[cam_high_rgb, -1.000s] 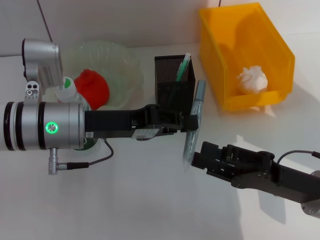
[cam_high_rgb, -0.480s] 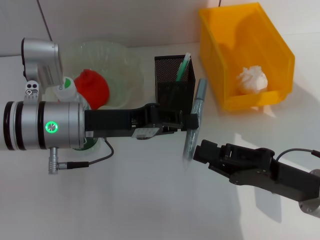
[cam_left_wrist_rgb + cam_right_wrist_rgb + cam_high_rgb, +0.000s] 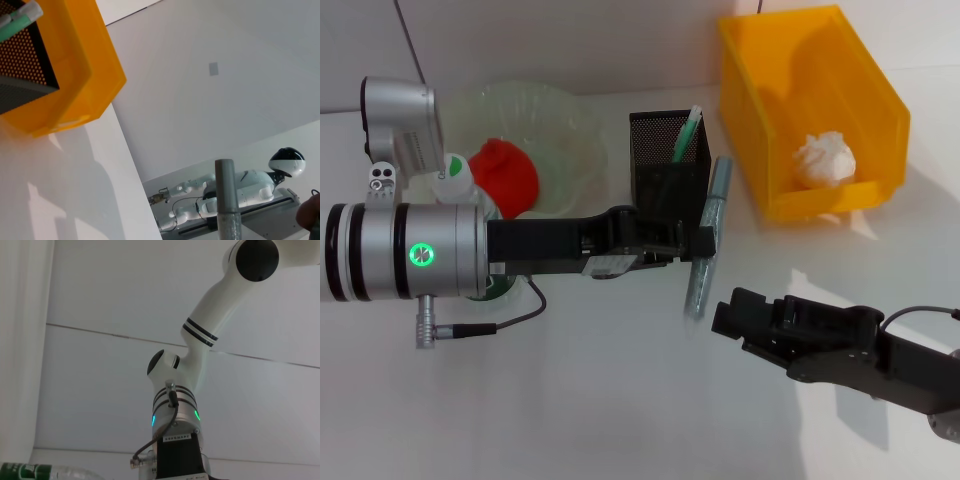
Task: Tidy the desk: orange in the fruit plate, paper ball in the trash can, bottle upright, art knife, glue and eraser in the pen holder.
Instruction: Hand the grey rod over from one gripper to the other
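Gripping a long grey-green art knife [image 3: 706, 240] near its middle, left gripper [image 3: 703, 243] closed on it just beside the black mesh pen holder [image 3: 665, 170], on the side toward the yellow plastic trash can [image 3: 810, 110]. Long axis close to vertical in the head view, tilted slightly: far end pointing toward the bin, near end slanting down toward the right gripper [image 3: 732, 315]. Lower tip held apart from that black gripper, whose fingers are partly open. Inside the holder, a green-capped glue stick [image 3: 686, 135]. In the bin, a white crumpled paper ball [image 3: 825, 160]. In the clear glass fruit plate [image 3: 570, 135], a red-orange fruit [image 3: 505, 175].
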Tool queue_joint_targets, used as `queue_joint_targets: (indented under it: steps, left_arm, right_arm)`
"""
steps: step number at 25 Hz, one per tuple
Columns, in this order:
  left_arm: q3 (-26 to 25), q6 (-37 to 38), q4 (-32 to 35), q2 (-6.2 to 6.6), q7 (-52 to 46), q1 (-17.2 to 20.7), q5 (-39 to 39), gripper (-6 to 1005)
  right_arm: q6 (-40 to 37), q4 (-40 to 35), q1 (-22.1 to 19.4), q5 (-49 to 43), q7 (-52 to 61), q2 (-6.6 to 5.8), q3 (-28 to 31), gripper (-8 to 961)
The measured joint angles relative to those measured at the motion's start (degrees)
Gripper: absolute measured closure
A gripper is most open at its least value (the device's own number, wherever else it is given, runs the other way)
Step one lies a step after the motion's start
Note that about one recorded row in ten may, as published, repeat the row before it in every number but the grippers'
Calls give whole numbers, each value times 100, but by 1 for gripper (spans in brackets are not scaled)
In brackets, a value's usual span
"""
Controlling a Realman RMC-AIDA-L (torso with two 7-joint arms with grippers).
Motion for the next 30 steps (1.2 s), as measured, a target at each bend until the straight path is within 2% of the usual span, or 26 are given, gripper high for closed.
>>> queue_joint_targets:
  steps: [5, 17, 24, 30]
  left_arm:
    - [-7, 12, 0, 8, 0, 1, -8, 874]
    - [-79, 59, 0, 8, -25, 14, -8, 875]
    - [-139, 68, 0, 11, -61, 3, -8, 875]
    - [-140, 65, -18, 15, -106, -6, 29, 875]
  right_arm:
    - [-8, 0, -77, -55, 114, -7, -19, 578]
    - [40, -70, -222, -118, 182, -15, 10, 537]
    - [29, 305, -316, -48, -533, 10, 136, 507]
    - [-95, 363, -315, -44, -616, 17, 154, 481]
